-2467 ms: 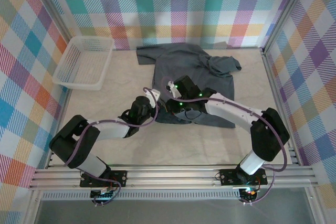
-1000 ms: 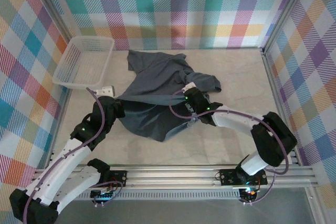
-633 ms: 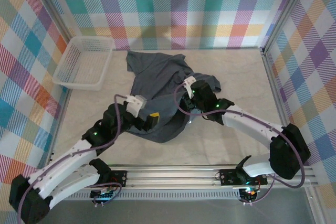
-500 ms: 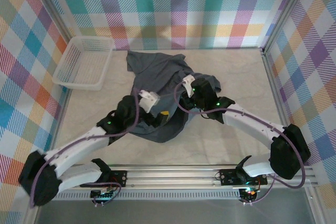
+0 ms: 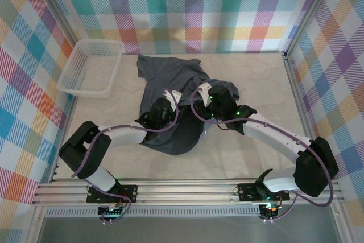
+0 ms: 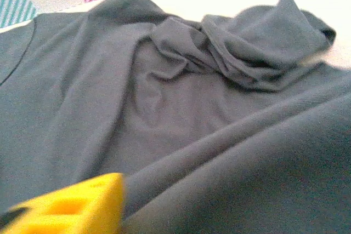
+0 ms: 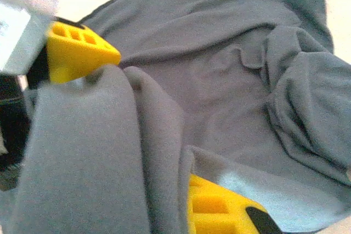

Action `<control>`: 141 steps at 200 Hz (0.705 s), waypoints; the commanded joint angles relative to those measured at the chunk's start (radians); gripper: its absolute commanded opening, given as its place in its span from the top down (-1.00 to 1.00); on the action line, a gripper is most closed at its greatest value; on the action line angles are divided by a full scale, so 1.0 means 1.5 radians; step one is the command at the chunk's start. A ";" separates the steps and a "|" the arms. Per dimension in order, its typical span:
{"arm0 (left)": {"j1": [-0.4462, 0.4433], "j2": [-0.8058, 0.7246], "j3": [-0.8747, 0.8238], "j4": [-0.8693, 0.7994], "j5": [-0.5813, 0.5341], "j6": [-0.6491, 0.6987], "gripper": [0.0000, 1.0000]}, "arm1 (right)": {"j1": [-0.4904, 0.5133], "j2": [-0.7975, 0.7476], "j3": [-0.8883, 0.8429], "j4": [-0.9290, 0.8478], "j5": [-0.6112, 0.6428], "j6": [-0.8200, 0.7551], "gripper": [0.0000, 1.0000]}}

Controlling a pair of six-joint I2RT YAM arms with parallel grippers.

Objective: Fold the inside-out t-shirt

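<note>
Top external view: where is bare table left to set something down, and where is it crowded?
Bare table lies between the t-shirt and the right wall, between the white basket and the left arm, and in front of the near rail. Crowded: the centre, where the right arm and left arm meet on the t-shirt.

A t-shirt (image 7: 104,152) fold hides most of the right pincer (image 7: 159,135). The left pincer (image 5: 163,106) shows one yellow finger (image 6: 77,206), cut off at the left wrist view's bottom edge; its jaw gap is unreadable.
</note>
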State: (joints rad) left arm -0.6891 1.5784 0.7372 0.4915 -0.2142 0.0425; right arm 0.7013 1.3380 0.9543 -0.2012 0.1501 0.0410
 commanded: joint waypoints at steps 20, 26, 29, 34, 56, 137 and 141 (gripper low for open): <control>0.069 -0.155 0.055 -0.219 0.041 -0.157 1.00 | -0.061 0.007 -0.052 0.006 0.185 -0.025 0.70; 0.070 -0.172 0.083 -0.310 0.060 -0.170 1.00 | -0.077 0.019 -0.053 0.005 0.199 -0.028 0.68; 0.070 -0.179 0.096 -0.347 0.070 -0.173 1.00 | -0.085 0.026 -0.052 0.004 0.203 -0.028 0.67; 0.068 -0.191 0.114 -0.394 0.093 -0.174 1.00 | -0.097 0.036 -0.049 0.001 0.207 -0.028 0.65; 0.033 -0.258 0.123 -0.483 0.153 -0.206 1.00 | -0.124 0.077 -0.027 0.005 0.202 -0.041 0.55; -0.051 -0.179 0.227 -0.566 0.089 -0.321 1.00 | -0.147 -0.115 -0.060 -0.087 -0.195 0.109 -0.66; -0.050 -0.169 0.242 -0.573 0.090 -0.324 1.00 | -0.142 -0.138 -0.076 -0.081 -0.209 0.132 -0.66</control>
State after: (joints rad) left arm -0.7635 1.2541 0.9909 -0.2955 -0.0616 -0.3962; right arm 0.4713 1.3319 0.9428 -0.3027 0.1509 0.0856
